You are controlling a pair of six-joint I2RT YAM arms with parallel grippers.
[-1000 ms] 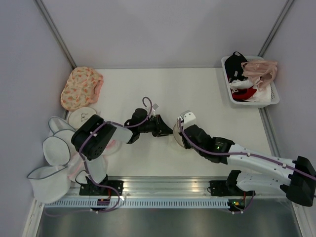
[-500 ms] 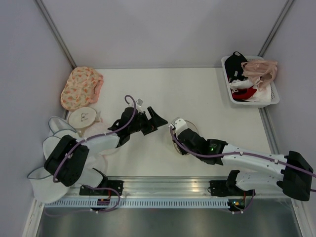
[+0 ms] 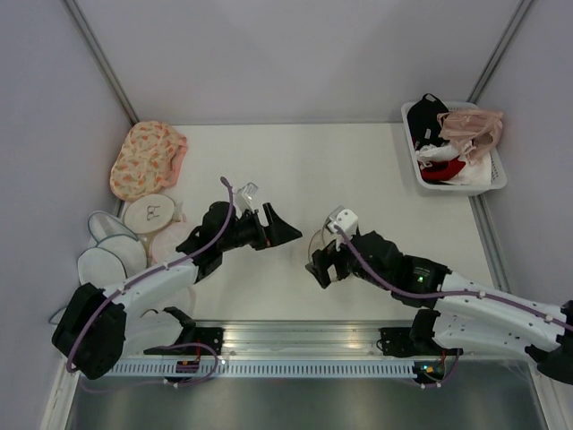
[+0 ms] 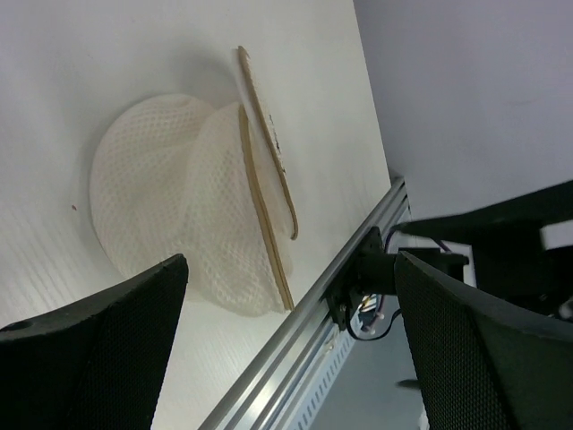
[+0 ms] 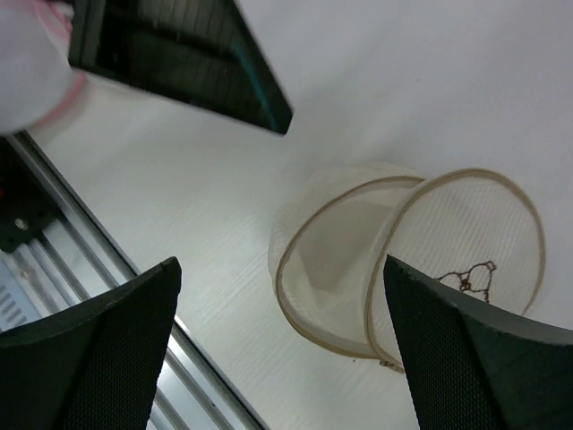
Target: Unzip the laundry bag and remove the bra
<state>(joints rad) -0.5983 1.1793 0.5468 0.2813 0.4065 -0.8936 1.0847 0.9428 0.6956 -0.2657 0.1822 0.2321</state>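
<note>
The laundry bag (image 5: 358, 260) lies unzipped on the table (image 3: 358, 170), near the middle and toward the near edge, its round lid with the small black icon flipped open beside the body. The right gripper (image 3: 322, 264) hangs just over it with its fingers (image 5: 98, 358) spread wide and holding nothing. The left gripper (image 3: 279, 228), just left of the bag, is also wide open and holds nothing; a basket (image 3: 491, 186) of clothes sits far right.

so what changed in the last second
Both opened and let go of the cream-white mesh laundry bag: left gripper drew off leftward, right gripper backed slightly nearer. The bag stays mid-table, unzipped; white clothes basket and peach floral bag unmoved.
</note>
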